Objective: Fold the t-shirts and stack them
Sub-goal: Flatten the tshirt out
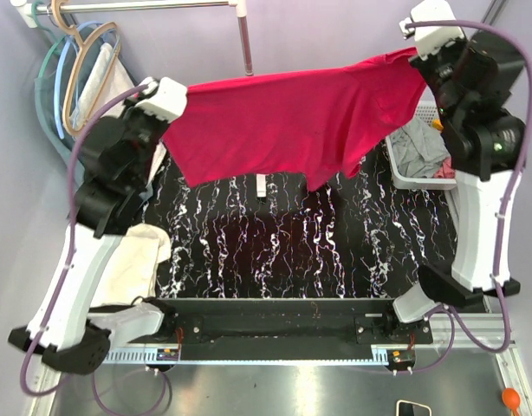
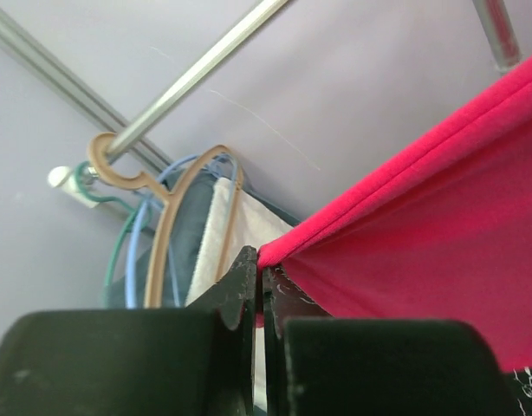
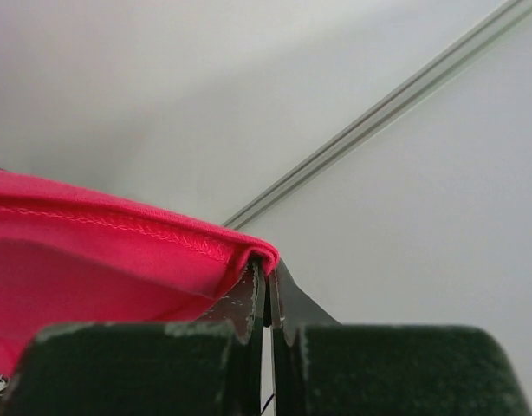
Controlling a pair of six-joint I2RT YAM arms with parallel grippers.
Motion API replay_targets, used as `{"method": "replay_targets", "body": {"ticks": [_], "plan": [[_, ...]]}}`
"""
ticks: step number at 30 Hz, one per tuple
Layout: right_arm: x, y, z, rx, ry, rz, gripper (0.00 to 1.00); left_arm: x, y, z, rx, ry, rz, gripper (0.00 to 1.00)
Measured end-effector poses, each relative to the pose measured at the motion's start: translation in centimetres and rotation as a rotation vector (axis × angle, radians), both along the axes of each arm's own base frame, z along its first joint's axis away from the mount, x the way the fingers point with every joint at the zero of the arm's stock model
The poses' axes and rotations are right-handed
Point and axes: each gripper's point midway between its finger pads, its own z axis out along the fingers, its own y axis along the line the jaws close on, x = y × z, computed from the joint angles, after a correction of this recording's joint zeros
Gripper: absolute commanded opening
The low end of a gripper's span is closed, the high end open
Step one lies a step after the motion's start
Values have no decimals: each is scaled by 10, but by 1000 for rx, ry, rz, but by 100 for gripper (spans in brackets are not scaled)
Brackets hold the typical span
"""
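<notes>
A crimson red t-shirt (image 1: pixel 292 117) hangs stretched in the air between my two grippers, above the far half of the black marbled table (image 1: pixel 275 251). My left gripper (image 1: pixel 173 111) is shut on its left corner, with the hem pinched at the fingertips in the left wrist view: left gripper (image 2: pixel 262 273), red t-shirt (image 2: pixel 422 234). At the upper right, my right gripper (image 1: pixel 419 54) is shut on the other corner; the right wrist view shows the right gripper (image 3: pixel 268 267) and the stitched hem of the red t-shirt (image 3: pixel 93 260) folded over the tips. A cream-white t-shirt (image 1: pixel 138 260) lies at the table's left edge, partly under the left arm.
A white basket (image 1: pixel 406 181) at the right holds grey garments (image 1: pixel 418 147). Hangers (image 1: pixel 88 69) with cloth on them hang from a rail at the back left, seen also in the left wrist view as hangers (image 2: pixel 162 225). A metal pole (image 1: pixel 245 43) stands behind the shirt.
</notes>
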Motion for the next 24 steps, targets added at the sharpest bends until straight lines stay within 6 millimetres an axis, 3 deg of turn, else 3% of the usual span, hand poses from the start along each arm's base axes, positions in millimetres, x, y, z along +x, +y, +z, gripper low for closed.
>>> {"method": "replay_targets", "body": {"ticks": [6,10,13,15,18,22,23,24], "plan": [[-55,-7,26,15,-69,35,0,-41,14,24,-34,-87,-23,0],[-82,-12,36,23,-104,45,0,-45,10,12,-23,-68,-51,0],[-85,-13,36,24,-105,44,0,-34,4,-3,-6,-31,-52,0],[-78,-12,34,23,-100,39,0,-20,-1,-11,5,-9,-44,0],[-52,-8,27,18,-80,24,0,11,-8,-26,21,27,-18,0],[7,-1,20,12,-68,-2,0,70,-4,-41,24,95,54,0],[26,1,18,9,-72,-10,0,79,1,-26,5,71,72,0],[44,3,15,4,-71,-17,0,98,4,-40,12,104,94,0]]}}
